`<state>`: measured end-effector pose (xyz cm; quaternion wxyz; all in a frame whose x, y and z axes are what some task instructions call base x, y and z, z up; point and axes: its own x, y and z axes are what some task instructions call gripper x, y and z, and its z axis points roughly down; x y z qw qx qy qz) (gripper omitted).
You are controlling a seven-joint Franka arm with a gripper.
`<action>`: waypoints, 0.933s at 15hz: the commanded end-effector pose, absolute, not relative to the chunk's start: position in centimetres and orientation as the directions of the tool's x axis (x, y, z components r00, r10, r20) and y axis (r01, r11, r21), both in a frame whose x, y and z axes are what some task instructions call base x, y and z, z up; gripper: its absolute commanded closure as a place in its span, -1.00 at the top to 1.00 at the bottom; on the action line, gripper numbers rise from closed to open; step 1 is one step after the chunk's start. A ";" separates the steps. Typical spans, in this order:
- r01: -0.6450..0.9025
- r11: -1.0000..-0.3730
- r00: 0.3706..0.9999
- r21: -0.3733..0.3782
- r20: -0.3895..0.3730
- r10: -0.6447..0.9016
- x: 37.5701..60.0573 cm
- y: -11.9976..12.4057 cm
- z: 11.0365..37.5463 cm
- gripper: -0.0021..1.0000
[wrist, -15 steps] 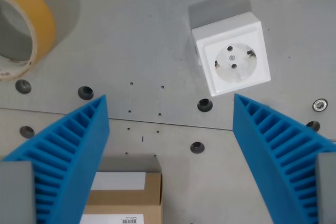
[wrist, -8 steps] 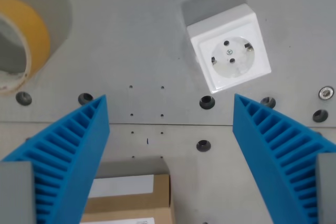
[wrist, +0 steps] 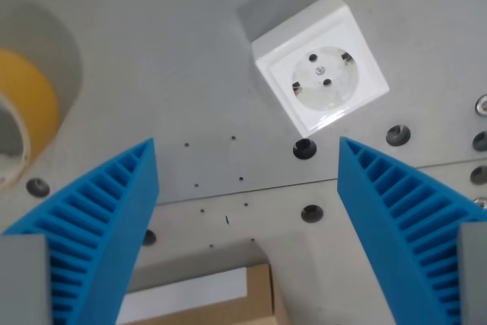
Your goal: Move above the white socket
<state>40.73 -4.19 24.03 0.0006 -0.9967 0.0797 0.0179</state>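
Looking down past my gripper (wrist: 245,211), I see the white socket (wrist: 321,81) ahead of my fingertips and a little toward the wrist view's right, sitting flat on the grey tabletop (wrist: 160,58). It is turned at an angle, one corner pointing back toward me, with its round face and two pin holes facing up. It lies beyond the gap between my fingers, touching neither of them. My two blue ribbed fingers (wrist: 99,226) stand wide apart with nothing between them but bare tabletop. Just short of the socket's near corner a dark screw hole (wrist: 304,148) sits in the surface, and a second one (wrist: 311,213) lies closer to me. A seam (wrist: 251,188) crosses the tabletop between my fingers. Far off on the wrist view's left is a yellow tape roll (wrist: 27,116), partly cut off. Close under my wrist lies a cardboard box (wrist: 228,302) bearing a white label.
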 end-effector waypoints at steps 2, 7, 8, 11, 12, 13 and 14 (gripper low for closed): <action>-0.522 -0.853 0.850 -0.006 0.080 -0.520 39.9 -4.8 22.9 1.00; -0.655 -0.755 0.752 -0.018 0.077 -0.655 39.7 -5.7 21.6 1.00; -0.680 -0.733 0.730 -0.019 0.074 -0.680 39.7 -5.9 21.3 1.00; -0.750 -0.661 0.658 -0.024 0.072 -0.749 39.8 -6.5 20.4 1.00; -0.772 -0.636 0.633 -0.025 0.071 -0.771 39.8 -6.7 20.1 1.00; -0.792 -0.610 0.607 -0.027 0.071 -0.792 39.8 -6.9 19.8 1.00; -0.812 -0.583 0.580 -0.028 0.068 -0.812 39.8 -7.1 19.6 1.00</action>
